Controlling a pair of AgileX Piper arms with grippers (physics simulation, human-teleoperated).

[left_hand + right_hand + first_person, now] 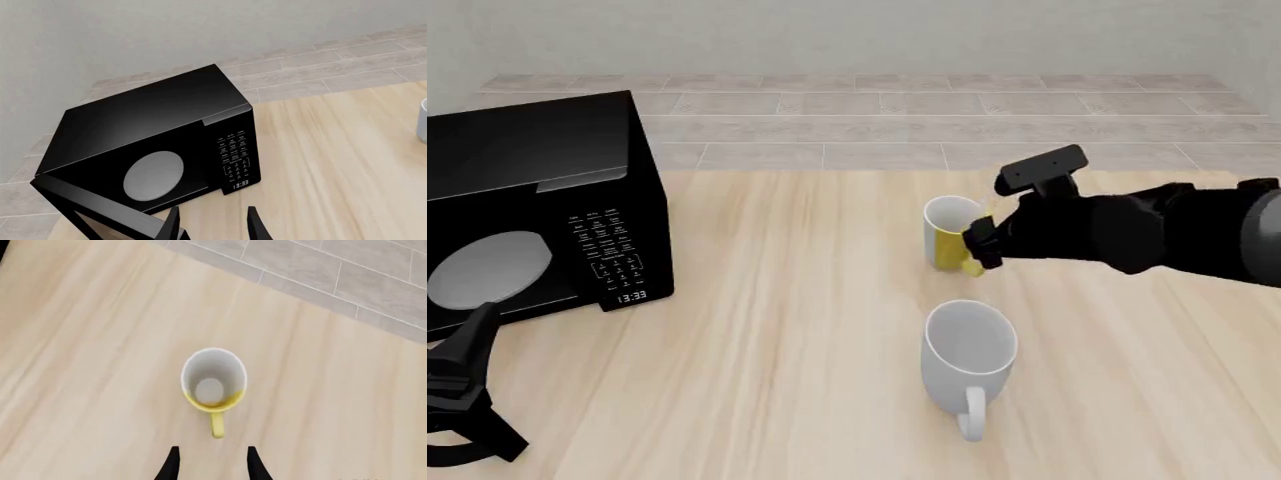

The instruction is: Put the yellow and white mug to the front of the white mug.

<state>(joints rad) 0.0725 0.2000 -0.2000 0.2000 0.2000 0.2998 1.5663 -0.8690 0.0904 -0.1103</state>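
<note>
We saw right gripper [211,465] fingers parted, empty, beside yellow and white mug [213,378] handle [217,426], beyond white mug [968,348]. We judged mug light, rigid, slippery; handle best hold. Left gripper [213,227] parted, empty.

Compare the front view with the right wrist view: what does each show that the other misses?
Only the front view shows the white mug, the microwave, the right arm, and the left hand. Only the right wrist view looks straight down into the yellow and white mug, with the open right hand short of its handle. Both show that mug upright on the table.
</note>
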